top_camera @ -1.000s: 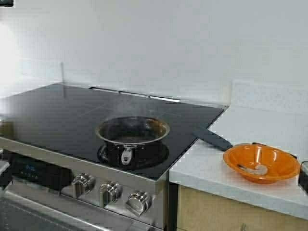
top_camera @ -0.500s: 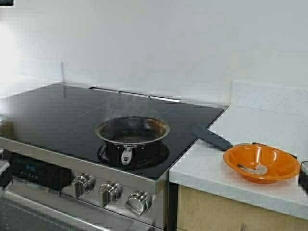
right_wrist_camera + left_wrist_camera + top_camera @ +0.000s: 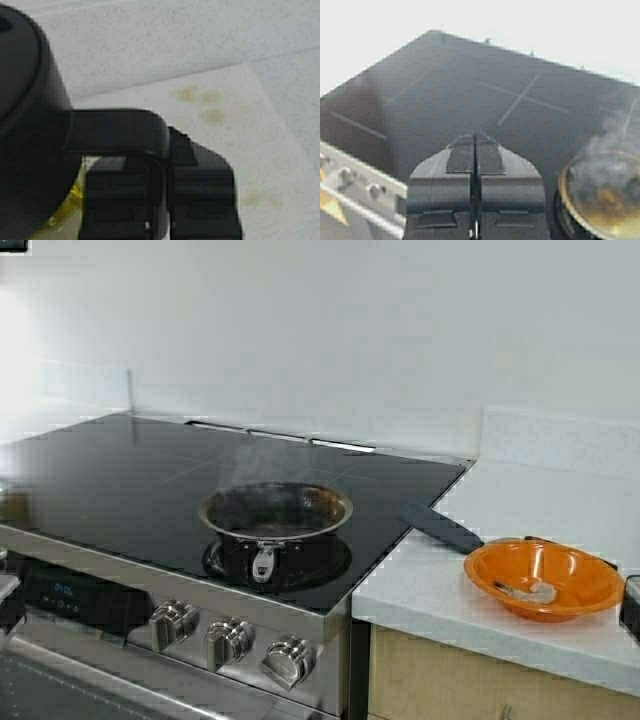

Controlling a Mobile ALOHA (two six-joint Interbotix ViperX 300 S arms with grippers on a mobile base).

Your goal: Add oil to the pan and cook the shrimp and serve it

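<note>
Steaming pan [image 3: 275, 512] near the stove's [image 3: 120, 470] front edge.
Left gripper [image 3: 475, 156] pressed together above the stove; right gripper [image 3: 159, 172] opening at the oil [image 3: 74, 197] jug's handle [image 3: 117, 131] over a stained towel [image 3: 235, 145]; shrimp [image 3: 527, 591] in the orange bowl [image 3: 560, 565] on the counter [image 3: 440, 590].

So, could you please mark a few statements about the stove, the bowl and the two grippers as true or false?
1. Smoke or steam rises from the pan on the stove. True.
2. The orange bowl sits on the stove. False: it stands on the white counter beside the stove.
3. The left gripper is shut and holds nothing. True.
4. The right gripper hangs over the pan. False: it is at the black handle of the oil jug, over a stained white paper towel.
5. The bowl is empty. False: a small pale piece lies in it.
</note>
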